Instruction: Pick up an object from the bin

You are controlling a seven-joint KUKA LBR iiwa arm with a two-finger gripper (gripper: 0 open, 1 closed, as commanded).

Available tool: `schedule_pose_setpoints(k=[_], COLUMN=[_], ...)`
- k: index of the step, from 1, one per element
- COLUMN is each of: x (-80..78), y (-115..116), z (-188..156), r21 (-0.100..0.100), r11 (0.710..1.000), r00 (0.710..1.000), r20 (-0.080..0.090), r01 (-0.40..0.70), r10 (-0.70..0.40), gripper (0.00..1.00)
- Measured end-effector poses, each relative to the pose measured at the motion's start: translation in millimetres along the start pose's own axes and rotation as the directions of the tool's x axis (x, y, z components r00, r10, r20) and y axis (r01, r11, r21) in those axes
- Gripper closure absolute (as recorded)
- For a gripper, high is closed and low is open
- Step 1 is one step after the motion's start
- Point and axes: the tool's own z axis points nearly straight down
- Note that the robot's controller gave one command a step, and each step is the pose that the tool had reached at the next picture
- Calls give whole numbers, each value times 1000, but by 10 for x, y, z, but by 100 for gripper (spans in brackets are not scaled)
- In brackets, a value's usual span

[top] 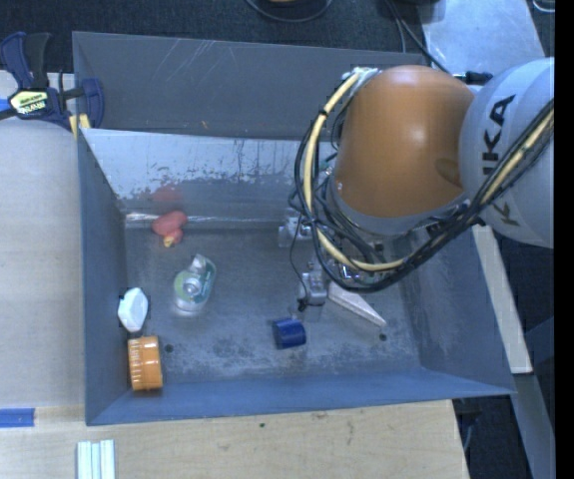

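Hanging low inside the grey bin, the fingers sit just up and right of a small blue block, close to it. Whether they are open or closed, or touch the block, cannot be told under the orange wrist cover. Left of the block lies a clear bottle. Farther left are a white lump and an orange cap. A red piece lies up-left of the block.
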Motion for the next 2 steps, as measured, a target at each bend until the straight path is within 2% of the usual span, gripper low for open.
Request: schedule_pose_setpoints(k=[1,2], x=[-14,53], y=[-4,-526], z=[-48,300], r21=[-2,2], r11=[1000,1000], r00=[1000,1000], r20=[9,0], r01=[-2,-13], r10=[2,13], gripper=[0,0])
